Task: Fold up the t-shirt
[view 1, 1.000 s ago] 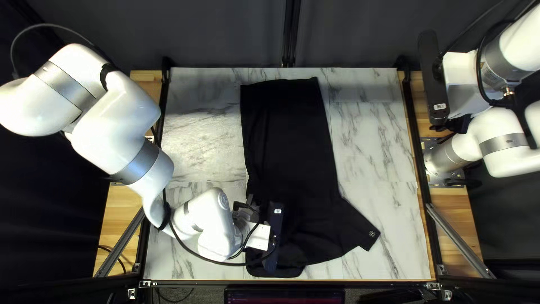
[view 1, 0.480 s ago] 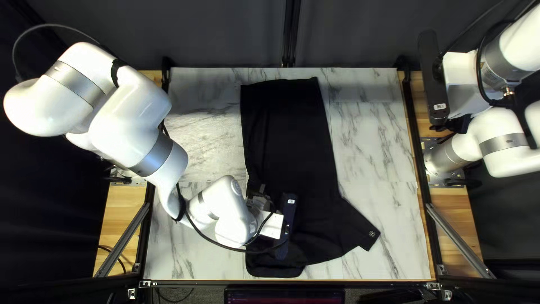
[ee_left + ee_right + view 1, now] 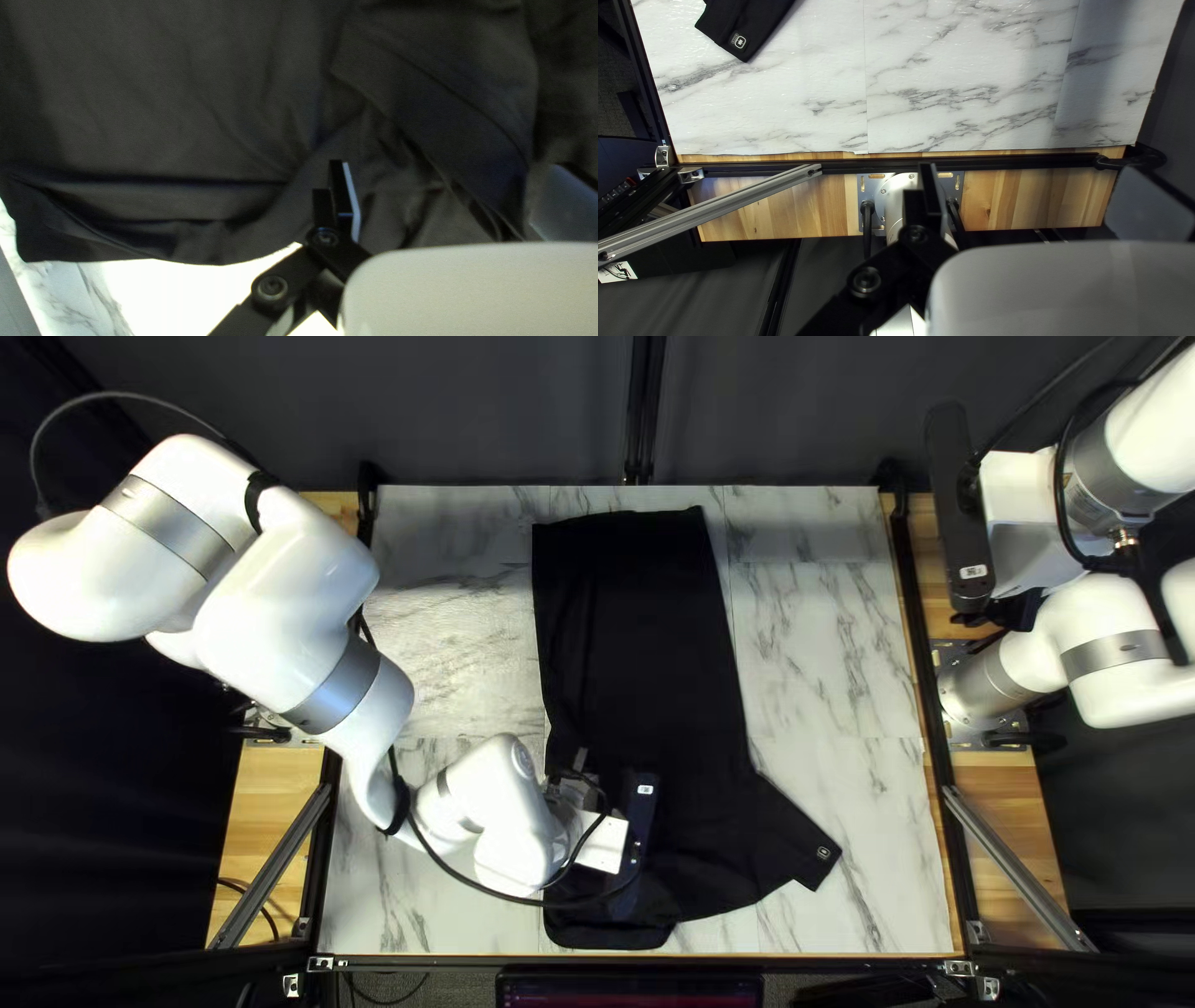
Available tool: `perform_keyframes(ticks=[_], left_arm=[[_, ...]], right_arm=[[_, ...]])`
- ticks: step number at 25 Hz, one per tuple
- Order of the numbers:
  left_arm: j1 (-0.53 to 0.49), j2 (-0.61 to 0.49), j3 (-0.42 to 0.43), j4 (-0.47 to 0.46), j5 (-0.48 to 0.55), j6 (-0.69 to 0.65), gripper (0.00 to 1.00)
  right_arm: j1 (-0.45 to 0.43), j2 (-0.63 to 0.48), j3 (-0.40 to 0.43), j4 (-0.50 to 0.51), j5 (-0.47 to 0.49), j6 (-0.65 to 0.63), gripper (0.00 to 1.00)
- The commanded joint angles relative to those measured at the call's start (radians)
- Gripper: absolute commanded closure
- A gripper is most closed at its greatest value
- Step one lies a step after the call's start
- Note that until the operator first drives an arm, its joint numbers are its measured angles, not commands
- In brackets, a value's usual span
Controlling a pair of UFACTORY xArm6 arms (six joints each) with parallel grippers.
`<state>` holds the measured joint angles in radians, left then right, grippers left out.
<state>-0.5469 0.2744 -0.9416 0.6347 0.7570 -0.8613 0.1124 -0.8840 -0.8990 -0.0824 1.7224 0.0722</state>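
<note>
The black t-shirt (image 3: 641,647) lies as a long strip down the middle of the table, one sleeve angling out at its near right. Over its near left part is my left gripper (image 3: 600,840), its tip hidden beneath the wrist. In the left wrist view, the gripper (image 3: 342,186) stands against wrinkled, overlapping layers of the shirt (image 3: 187,124); whether it holds cloth cannot be told. My right gripper (image 3: 1018,610) is off the table's right side, away from the shirt. In the right wrist view, the gripper (image 3: 929,186) has no cloth at it; the sleeve end (image 3: 747,31) lies far ahead.
Marble-patterned table top (image 3: 828,647) shows on both sides of the shirt. Black rails (image 3: 924,709) run along its left and right edges, with slanted metal bars (image 3: 1021,869) near the front corners. My left arm reaches across the table's near left part.
My left arm has shifted rightward and slightly toward the far edge over the shirt, then stayed almost still. The shirt's visible outline and my right arm look unchanged.
</note>
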Motion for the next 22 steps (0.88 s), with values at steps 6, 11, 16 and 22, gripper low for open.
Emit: perform_keyframes(ticks=[6, 11, 16, 22], left_arm=[[-0.013, -0.01, -0.01, -0.054, 0.025, 0.013, 1.0], [-0.005, -0.015, -0.05, -0.067, 0.066, 0.063, 1.0], [0.016, -0.014, -0.089, -0.069, 0.091, 0.114, 1.0], [0.059, 0.011, -0.189, -0.071, 0.144, 0.224, 1.0]], right_arm=[[0.0, 0.0, 0.0, 0.0, 0.0, 0.0, 0.0], [0.0, 0.0, 0.0, 0.0, 0.0, 0.0, 0.0], [0.0, 0.0, 0.0, 0.0, 0.0, 0.0, 0.0], [0.0, 0.0, 0.0, 0.0, 0.0, 0.0, 0.0]])
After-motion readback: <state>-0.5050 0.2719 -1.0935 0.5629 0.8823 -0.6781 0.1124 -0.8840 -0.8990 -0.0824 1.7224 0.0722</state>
